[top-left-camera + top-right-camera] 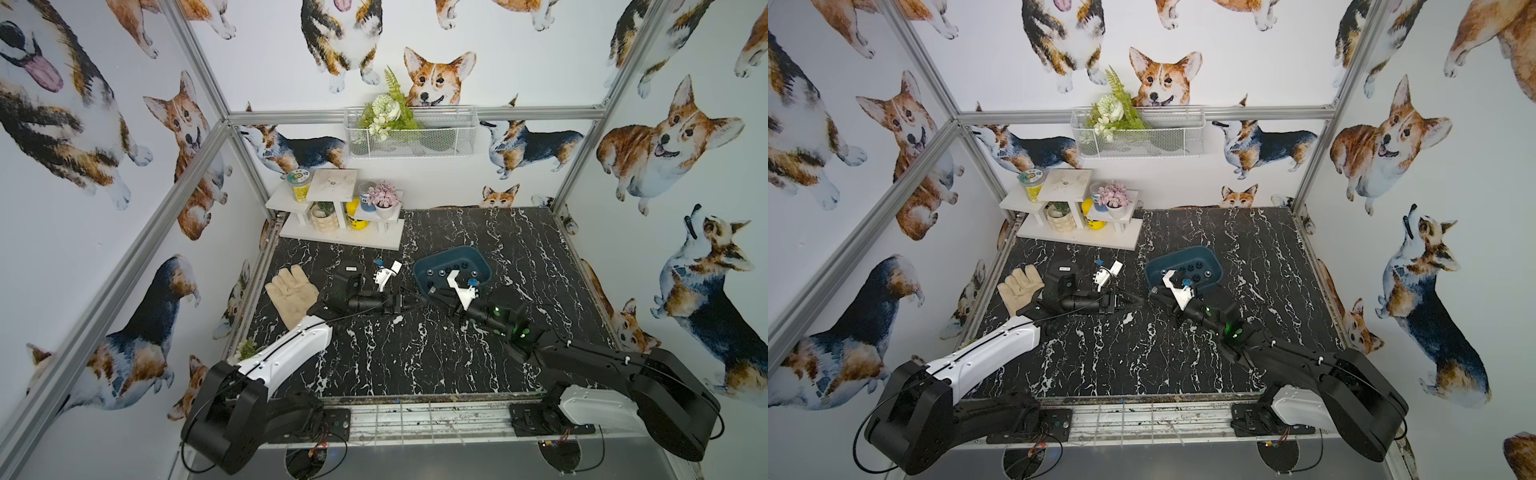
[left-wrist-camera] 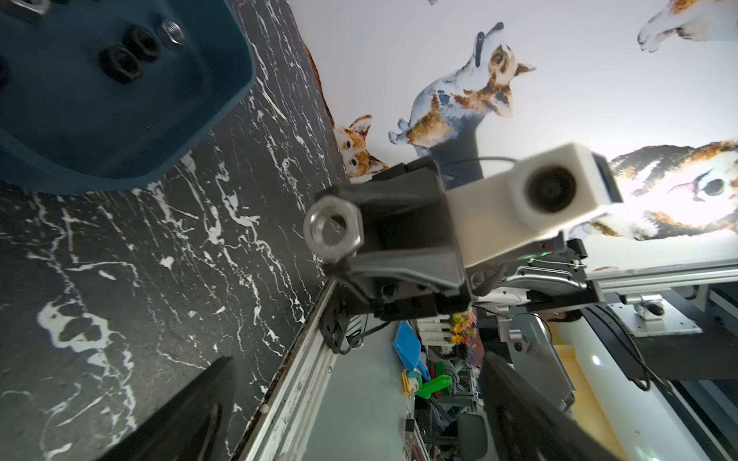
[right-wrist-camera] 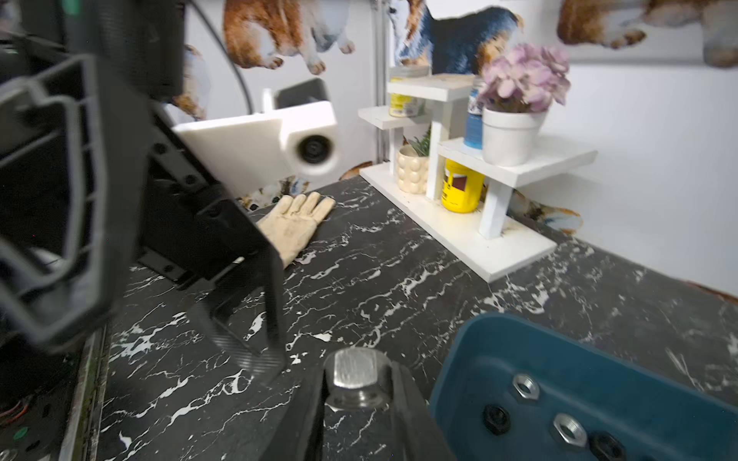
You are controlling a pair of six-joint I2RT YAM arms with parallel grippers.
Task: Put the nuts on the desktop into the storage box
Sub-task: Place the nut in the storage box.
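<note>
Black veined desktop (image 1: pixel 415 353), corgi-papered walls; teal box (image 1: pixel 454 250) at mid-right, several nuts (image 3: pixel 526 385) already in it. Right gripper (image 3: pixel 358 403): pinching one silver nut (image 2: pixel 333 233) just beside the box's rim, not yet over it; left gripper (image 2: pixel 355 359): spread, empty. Step in hand, by judgement: carry to box; next calls for a short move over the rim, then release.
</note>
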